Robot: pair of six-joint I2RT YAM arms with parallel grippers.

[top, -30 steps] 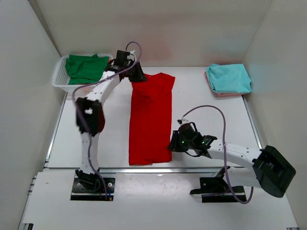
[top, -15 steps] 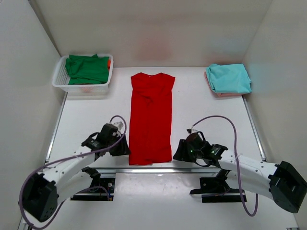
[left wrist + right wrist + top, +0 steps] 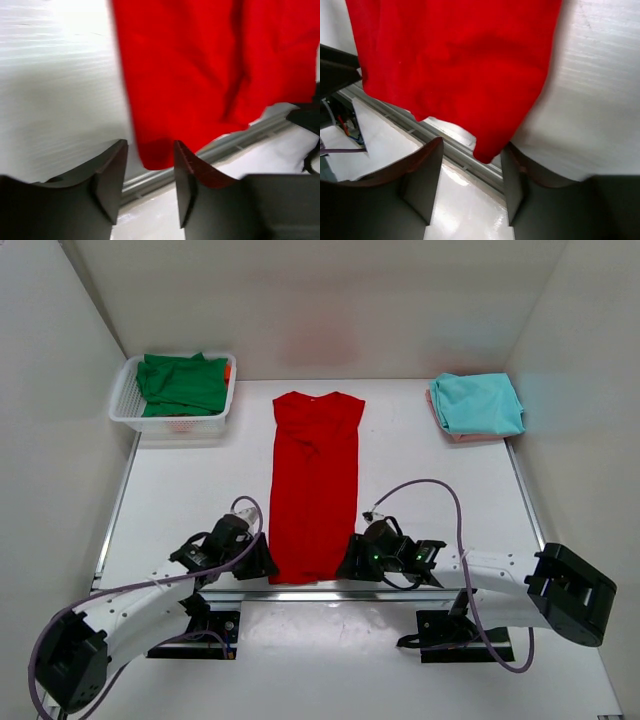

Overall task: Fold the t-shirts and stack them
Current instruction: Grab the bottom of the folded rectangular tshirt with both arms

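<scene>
The red t-shirt [image 3: 315,480] lies flat as a long strip down the table's middle, collar far, hem at the near edge. My left gripper [image 3: 262,562] is open at the hem's near left corner [image 3: 155,157], which sits between its jaws. My right gripper [image 3: 350,562] is open at the hem's near right corner [image 3: 487,150], also between its jaws. The teal t-shirt [image 3: 478,403] lies folded at the far right. The dark green t-shirt [image 3: 180,383] is bundled in the basket.
A white mesh basket [image 3: 128,412] stands at the far left corner. A pink cloth edge [image 3: 450,436] shows under the teal shirt. A metal rail [image 3: 320,590] runs along the table's near edge, just below the hem. White walls enclose three sides.
The left arm swung from the collar at the far side down to the hem's near left corner. The right gripper slid left to the hem's right corner.
</scene>
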